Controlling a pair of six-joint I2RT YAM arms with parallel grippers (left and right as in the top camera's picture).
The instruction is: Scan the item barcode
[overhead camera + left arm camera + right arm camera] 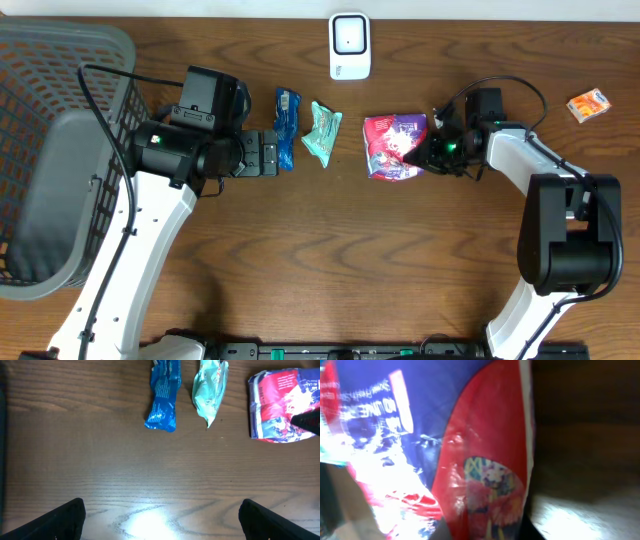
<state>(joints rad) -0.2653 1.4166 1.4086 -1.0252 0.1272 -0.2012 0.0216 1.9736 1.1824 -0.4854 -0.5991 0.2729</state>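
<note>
Right claw (425, 150): fingers pressed together, pinching the right-hand edge of the red-and-purple packet (393, 145). The packet lies flat on the table (330, 260), right of centre and toward the far edge. In my right wrist view the packet (470, 460) fills the left and middle of the frame, with glossy film, white print on the purple and a flower picture on the red (too close and blurred to read; I cannot make out a barcode).

Left claw (268, 153): fingers spread wide, nothing between them, left of centre over bare wood. In my left wrist view both dark fingertips sit at the bottom corners, and the claw (162, 522) is well apart from every packet.

Just beyond the left claw: blue packet (287, 128) (164, 397), long and narrow. Close beside it on the right, not touching, is the teal packet (322, 133) (210, 390), crumpled. The red-and-purple packet (280, 407) comes next in the row, with a wider gap.

Far edge, centre: white scanner (350, 45), lying apart from the packets.

Near the far right corner: small orange box (589, 105), alone.

Far left corner, running down the left edge: grey mesh basket (60, 60). All I see inside is its own grey floor and walls.
</note>
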